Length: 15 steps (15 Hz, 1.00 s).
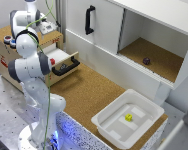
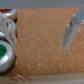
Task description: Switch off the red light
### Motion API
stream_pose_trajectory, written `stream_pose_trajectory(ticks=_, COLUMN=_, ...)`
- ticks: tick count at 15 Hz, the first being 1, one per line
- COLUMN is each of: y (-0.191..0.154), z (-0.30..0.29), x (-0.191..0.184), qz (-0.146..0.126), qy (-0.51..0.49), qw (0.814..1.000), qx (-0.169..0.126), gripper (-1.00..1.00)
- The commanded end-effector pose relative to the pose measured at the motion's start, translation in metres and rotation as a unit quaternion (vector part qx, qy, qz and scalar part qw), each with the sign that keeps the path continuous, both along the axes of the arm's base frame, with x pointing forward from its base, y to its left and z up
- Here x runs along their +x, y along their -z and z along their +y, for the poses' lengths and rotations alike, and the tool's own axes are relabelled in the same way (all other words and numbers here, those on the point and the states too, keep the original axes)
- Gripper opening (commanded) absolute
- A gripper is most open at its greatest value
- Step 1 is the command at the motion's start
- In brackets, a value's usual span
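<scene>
The pincer is hovering wide over the bench. A green button is sitting at its nine o'clock; a red one is showing.

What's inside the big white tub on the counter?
Inside the white tub sits one small yellow block, near the middle of its floor. The rest of the floor looks bare. The near wall hides a thin strip of the floor, so that part cannot be checked.

I see the arm at the exterior view's left, in front of a button box. An open drawer sits beside it. A tray at the right holds a small block; another object lies in the open cabinet.
</scene>
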<state>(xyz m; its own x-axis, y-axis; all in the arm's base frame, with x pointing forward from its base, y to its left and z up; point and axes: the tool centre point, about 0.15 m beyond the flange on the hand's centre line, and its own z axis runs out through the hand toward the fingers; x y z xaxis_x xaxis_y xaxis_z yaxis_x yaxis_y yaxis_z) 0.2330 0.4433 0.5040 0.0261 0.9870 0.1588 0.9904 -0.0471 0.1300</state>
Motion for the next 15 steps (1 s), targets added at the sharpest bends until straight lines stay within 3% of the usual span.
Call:
stream_pose_trajectory(ticks=1, y=-0.039, z=0.080, x=-0.017, qz=0.033, qy=0.028, qw=0.991, qx=-0.128, gripper=1.00)
stream_pose_trajectory(ticks=7, y=-0.049, z=0.127, x=-0.080, qz=0.080, qy=0.086, qw=0.986, qx=-0.117, gripper=1.00)
stream_pose_trajectory(ticks=12, y=-0.042, z=0.149, x=-0.096, qz=0.067, qy=0.114, qw=0.985, qx=-0.108, gripper=1.00)
stream_pose_trajectory(ticks=14, y=-0.038, z=0.158, x=-0.095, qz=0.047, qy=0.114, qw=0.986, qx=-0.112, gripper=1.00)
stream_pose_trajectory(ticks=15, y=-0.038, z=0.161, x=-0.092, qz=0.033, qy=0.118, qw=0.987, qx=-0.108, gripper=-1.00)
